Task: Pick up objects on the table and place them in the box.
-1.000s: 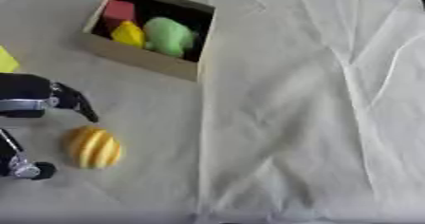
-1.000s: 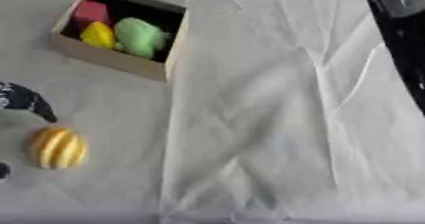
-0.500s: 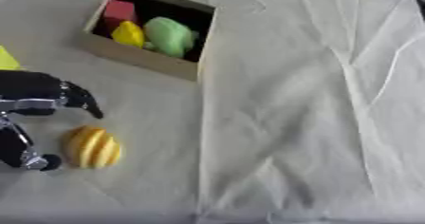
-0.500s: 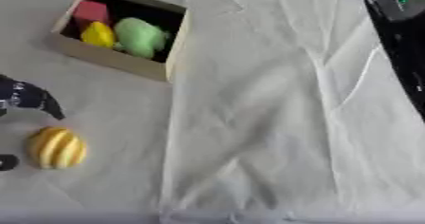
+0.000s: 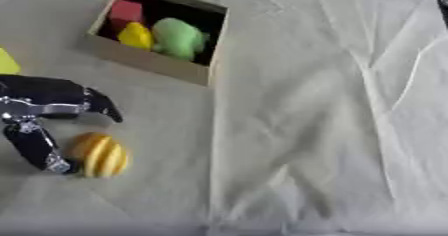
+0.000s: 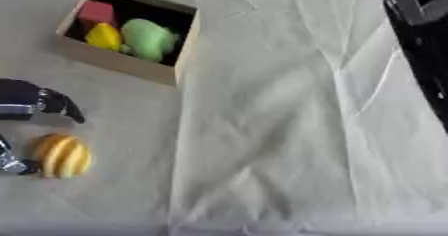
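We count one shallow cardboard box [image 5: 149,62] with a dark interior at upper left, holding three items: one red block [image 5: 125,11], one small yellow piece [image 5: 136,35] and one rounded green lump [image 5: 179,38]. One ribbed yellow-orange gourd-shaped object [image 5: 99,154] lies on the table at lower left, outside the box. Our left hand [image 5: 44,114] brackets it, fingers above and thumb touching its left side, not closed round it. One creased cream cloth [image 5: 324,105] covers the table's right half.
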Robot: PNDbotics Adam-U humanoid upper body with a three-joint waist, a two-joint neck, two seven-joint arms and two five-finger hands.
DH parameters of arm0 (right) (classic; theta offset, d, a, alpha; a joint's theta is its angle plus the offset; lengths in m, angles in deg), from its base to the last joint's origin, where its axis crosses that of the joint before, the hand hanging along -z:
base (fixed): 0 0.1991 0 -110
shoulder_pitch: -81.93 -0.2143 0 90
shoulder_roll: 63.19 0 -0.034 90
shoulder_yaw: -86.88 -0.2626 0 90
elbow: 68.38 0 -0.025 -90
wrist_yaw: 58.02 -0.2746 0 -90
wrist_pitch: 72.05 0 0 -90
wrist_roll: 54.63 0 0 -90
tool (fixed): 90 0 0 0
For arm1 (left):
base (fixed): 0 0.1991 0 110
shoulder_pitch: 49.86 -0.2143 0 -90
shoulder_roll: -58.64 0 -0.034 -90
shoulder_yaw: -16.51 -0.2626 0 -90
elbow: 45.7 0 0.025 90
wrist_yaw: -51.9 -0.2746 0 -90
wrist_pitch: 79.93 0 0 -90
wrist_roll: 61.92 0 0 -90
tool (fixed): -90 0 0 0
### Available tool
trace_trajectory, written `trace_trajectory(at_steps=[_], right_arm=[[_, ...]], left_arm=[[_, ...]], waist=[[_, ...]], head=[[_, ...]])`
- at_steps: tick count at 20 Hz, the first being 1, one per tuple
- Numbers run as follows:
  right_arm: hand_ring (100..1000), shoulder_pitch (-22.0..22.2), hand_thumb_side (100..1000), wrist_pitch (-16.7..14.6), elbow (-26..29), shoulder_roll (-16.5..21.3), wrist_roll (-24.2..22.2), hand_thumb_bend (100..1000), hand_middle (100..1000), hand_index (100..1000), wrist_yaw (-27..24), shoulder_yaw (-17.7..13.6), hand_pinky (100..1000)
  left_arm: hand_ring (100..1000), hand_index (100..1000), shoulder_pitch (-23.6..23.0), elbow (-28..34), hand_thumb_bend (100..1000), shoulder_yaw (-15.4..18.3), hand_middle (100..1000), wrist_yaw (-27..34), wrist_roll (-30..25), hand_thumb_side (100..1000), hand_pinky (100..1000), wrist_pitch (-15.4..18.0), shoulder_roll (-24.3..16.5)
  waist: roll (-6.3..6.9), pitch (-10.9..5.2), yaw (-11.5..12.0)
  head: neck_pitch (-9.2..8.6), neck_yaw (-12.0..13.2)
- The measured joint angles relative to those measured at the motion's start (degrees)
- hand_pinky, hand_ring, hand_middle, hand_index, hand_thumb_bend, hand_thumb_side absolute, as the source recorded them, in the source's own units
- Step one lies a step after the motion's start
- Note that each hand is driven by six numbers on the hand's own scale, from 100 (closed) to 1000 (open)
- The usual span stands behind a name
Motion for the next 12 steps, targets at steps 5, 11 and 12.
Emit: trace_trajectory(at_steps=[5,11,12], right_arm=[[782,0.0,630,-0.1,-0.4,-0.3,-0.1,100,662,813,-0.2,0.0,796],[782,0.0,636,-0.1,-0.7,-0.5,-0.1,100,661,814,-0.4,-0.2,796],[782,0.0,635,-0.1,-0.7,-0.5,-0.1,100,661,814,-0.4,-0.2,796]], left_arm=[[880,877,0.2,-2.1,385,0.0,815,-0.9,1.5,100,859,0.7,2.0],[818,737,0.3,-1.2,144,0.5,733,0.7,2.2,100,807,0.2,2.5],[814,730,0.2,-0.4,112,0.8,732,0.8,2.7,100,802,-0.2,2.4]], waist=[[0.00,0.00,-0.1],[0.00,0.01,-0.2],[0.00,0.01,-0.2]], head=[[0.00,0.3],[0.00,0.4],[0.00,0.4]])
